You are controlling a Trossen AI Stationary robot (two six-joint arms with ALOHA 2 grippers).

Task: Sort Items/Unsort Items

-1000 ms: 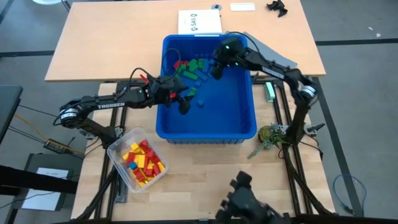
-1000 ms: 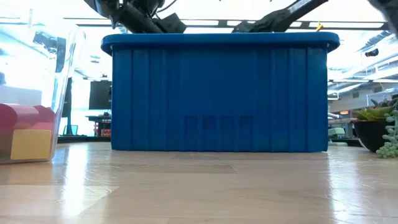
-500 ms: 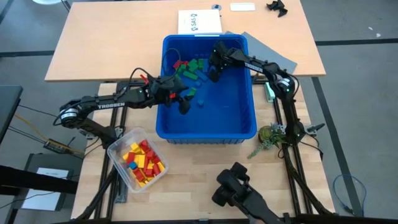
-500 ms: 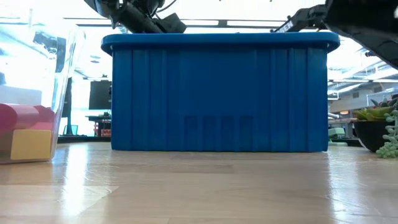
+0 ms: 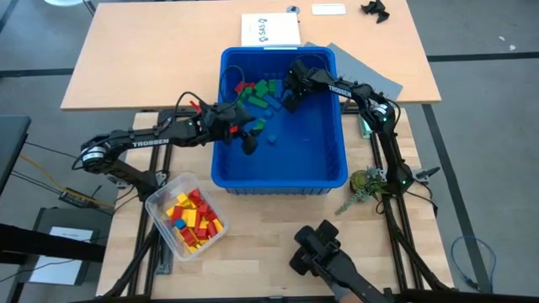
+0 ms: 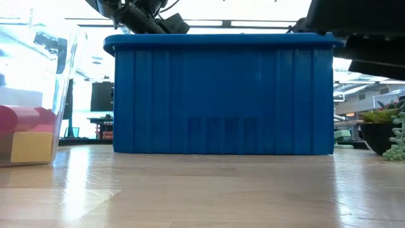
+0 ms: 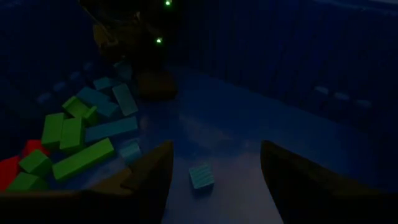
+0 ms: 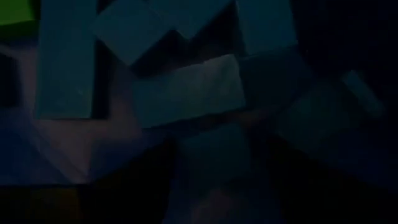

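a: loose blue block (image 7: 201, 175) lies alone on the bin floor (image 5: 303, 151), frame centre.
b: left gripper (image 7: 211, 171) is high above and left of it, jaws apart; descend to it, then close. right gripper (image 5: 290, 95), upper centre over the blue blocks (image 5: 263, 93): jaws, cannot tell.

Bin (image 6: 221, 95) contents behind its wall; right gripper (image 5: 289, 98) jaws' spread unclear.

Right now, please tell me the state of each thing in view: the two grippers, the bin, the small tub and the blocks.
Left gripper: open, empty, high over the blue bin, above and left of one small blue block.
Right gripper: down at the block pile in the bin's far corner.
Blue bin: upright, mostly bare floor.
Clear tub: upright, filled with red and yellow blocks.
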